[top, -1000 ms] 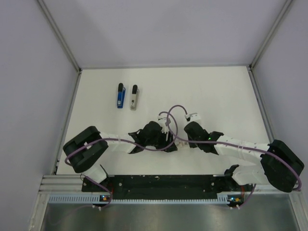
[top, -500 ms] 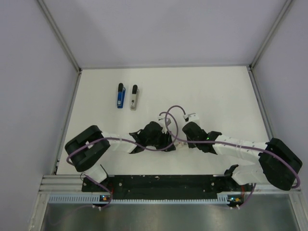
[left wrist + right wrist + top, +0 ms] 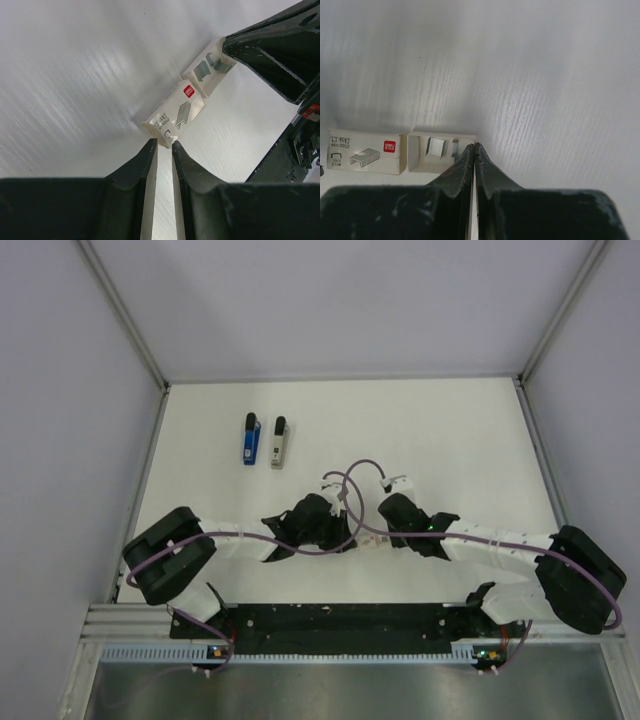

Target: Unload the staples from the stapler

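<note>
Stapler (image 3: 251, 439) is in neither claw. The left gripper (image 3: 164, 150) shows a narrow gap with nothing in it, its tips at the near corner of the staple box (image 3: 175, 114). The right gripper (image 3: 473, 150) is closed to a sliver at the three o'clock end of the open tray (image 3: 441, 149) — whether it pinches the wall, I cannot tell. The blue body lies well apart at eleven o'clock, with a second, grey stapler just beside it at three o'clock.
</note>
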{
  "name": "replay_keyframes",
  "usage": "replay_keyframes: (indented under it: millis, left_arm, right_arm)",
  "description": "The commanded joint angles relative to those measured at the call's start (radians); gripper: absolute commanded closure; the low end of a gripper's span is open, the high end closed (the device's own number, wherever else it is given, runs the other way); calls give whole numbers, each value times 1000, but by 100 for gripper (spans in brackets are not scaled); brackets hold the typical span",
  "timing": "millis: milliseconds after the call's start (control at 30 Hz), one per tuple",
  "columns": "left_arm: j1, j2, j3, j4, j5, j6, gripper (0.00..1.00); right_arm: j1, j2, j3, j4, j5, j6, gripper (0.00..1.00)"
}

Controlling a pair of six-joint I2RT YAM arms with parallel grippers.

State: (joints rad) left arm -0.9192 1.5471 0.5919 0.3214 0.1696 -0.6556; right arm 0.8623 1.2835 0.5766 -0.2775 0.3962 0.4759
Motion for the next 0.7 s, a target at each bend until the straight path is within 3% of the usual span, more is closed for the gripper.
replay_keyframes:
  millis: [0, 367, 667]
  left_arm:
    - [-4, 4, -4, -4, -31, 10, 78]
    - [-4, 34, 31, -50, -53, 10, 98]
    - [-4, 70, 74, -53, -41, 11, 99]
  right_arm:
    - [11, 4, 39, 17, 18, 12, 100]
    - [12, 8, 42, 26, 20, 12, 100]
    - [23, 17, 48, 29, 15, 20, 100]
